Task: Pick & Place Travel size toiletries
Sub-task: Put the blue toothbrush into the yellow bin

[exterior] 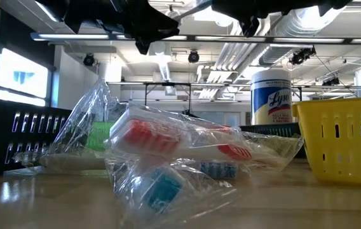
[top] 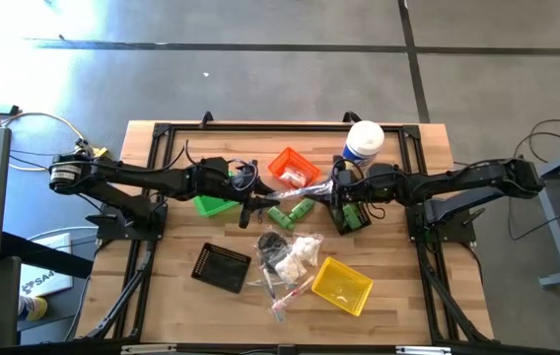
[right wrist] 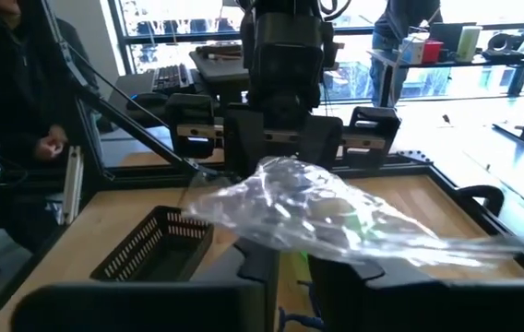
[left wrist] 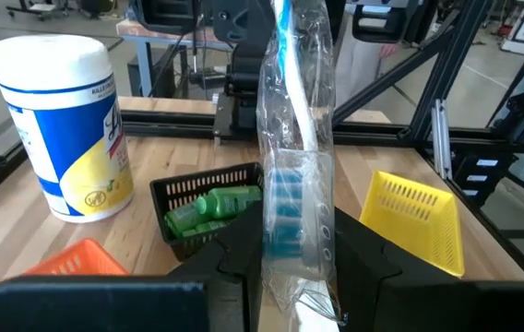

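the clear-wrapped toothbrush (left wrist: 290,157) with its blue head lies nearly level, squeezed between the fingers of the left pincer (left wrist: 290,263), above the middle of the worktop (top: 162,296). its long side points forward out of the fingers, toward the right pincer. past it, on the worktop, sit a black bin with green bottles (left wrist: 211,210), a yellow bin (left wrist: 411,217) and a tall white canister (left wrist: 64,129).

the right pincer (right wrist: 290,263) is not yet closed on a crinkly clear packet (right wrist: 327,217). the packet lies flat across the fingers, its long side going side to side. an empty black bin (right wrist: 156,244) is near it.

from above, the two pincers are close together in the middle. the green bin (top: 213,205) lies just beside the left one, and the orange bin (top: 293,168) sits between the two arms, so each arm has a bin close by.

the low view shows what the wrist views do not: a pile of wrapped toiletries (exterior: 174,149) waits on the worktop. the wrist views alone show each pincer up close.
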Robot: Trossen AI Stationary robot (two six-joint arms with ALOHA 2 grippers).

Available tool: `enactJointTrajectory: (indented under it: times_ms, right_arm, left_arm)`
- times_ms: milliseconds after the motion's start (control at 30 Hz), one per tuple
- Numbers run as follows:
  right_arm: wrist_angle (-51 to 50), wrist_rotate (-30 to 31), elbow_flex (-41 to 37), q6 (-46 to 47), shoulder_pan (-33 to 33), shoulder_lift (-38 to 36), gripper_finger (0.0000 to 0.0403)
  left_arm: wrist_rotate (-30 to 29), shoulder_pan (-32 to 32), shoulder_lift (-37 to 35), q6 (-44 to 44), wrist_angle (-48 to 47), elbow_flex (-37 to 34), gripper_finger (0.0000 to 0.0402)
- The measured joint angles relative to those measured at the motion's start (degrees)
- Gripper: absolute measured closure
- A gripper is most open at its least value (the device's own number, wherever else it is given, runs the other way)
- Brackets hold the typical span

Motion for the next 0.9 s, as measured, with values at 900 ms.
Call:
enactJointTrajectory:
  times_ms: [900]
  right_arm:
    - [7.01,1.29,0.00,-0.94,0.02,1.60,0.0217]
  left_arm:
    - [-0.24,0.00,0.00,-1.49,-0.18,0.00,0.0316]
